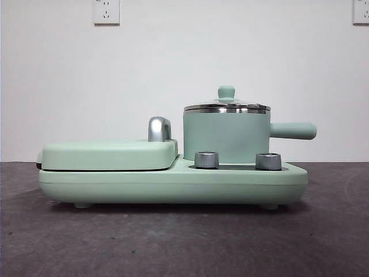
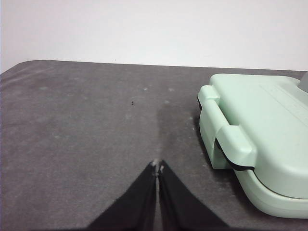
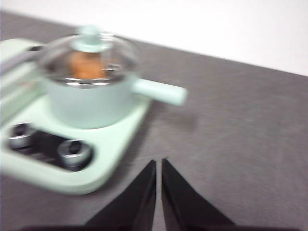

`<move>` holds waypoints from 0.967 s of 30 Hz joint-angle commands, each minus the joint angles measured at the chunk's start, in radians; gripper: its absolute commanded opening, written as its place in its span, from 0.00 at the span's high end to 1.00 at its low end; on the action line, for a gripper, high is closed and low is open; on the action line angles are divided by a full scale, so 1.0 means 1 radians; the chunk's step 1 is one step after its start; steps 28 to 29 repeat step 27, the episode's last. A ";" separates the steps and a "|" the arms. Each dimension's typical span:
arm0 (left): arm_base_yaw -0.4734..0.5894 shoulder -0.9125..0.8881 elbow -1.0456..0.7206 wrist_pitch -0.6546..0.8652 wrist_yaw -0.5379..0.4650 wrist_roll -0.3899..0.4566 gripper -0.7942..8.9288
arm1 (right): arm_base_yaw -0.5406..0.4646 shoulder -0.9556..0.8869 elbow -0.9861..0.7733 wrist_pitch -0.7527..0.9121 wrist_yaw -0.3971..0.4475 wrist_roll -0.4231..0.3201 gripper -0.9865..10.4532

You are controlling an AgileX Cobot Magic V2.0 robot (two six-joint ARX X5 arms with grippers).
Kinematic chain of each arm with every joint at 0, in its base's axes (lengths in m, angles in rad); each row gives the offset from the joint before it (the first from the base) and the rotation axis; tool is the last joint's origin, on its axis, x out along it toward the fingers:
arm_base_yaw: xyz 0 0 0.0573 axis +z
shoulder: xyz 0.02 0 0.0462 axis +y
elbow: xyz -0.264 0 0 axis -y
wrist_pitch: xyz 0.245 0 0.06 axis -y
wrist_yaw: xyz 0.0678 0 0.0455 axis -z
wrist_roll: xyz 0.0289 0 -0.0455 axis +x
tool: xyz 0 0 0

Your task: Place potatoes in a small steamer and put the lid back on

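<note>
The mint-green small steamer (image 1: 226, 137) stands on the right half of the green appliance base (image 1: 173, 183), its straight handle (image 1: 293, 131) pointing right. The glass lid (image 1: 226, 107) with its green knob rests on the pot's steel rim. Through the glass in the right wrist view, an orange-brown potato (image 3: 85, 65) sits inside the small steamer (image 3: 91, 98) under the lid (image 3: 89, 48). My right gripper (image 3: 159, 162) is shut and empty, over bare table, to the side of the pot where the handle sticks out. My left gripper (image 2: 158, 166) is shut and empty, over the table beside the griddle end.
A flat green hinged griddle plate (image 1: 109, 154) (image 2: 262, 130) with a steel handle fills the appliance's left half. Two steel knobs (image 1: 206, 160) (image 1: 268, 161) face forward below the pot. Dark grey table (image 1: 173, 242) surrounds the appliance; a white wall stands behind.
</note>
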 commanded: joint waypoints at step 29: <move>0.000 -0.001 -0.019 0.014 0.000 -0.002 0.91 | -0.178 -0.292 -0.441 0.265 0.000 0.016 0.90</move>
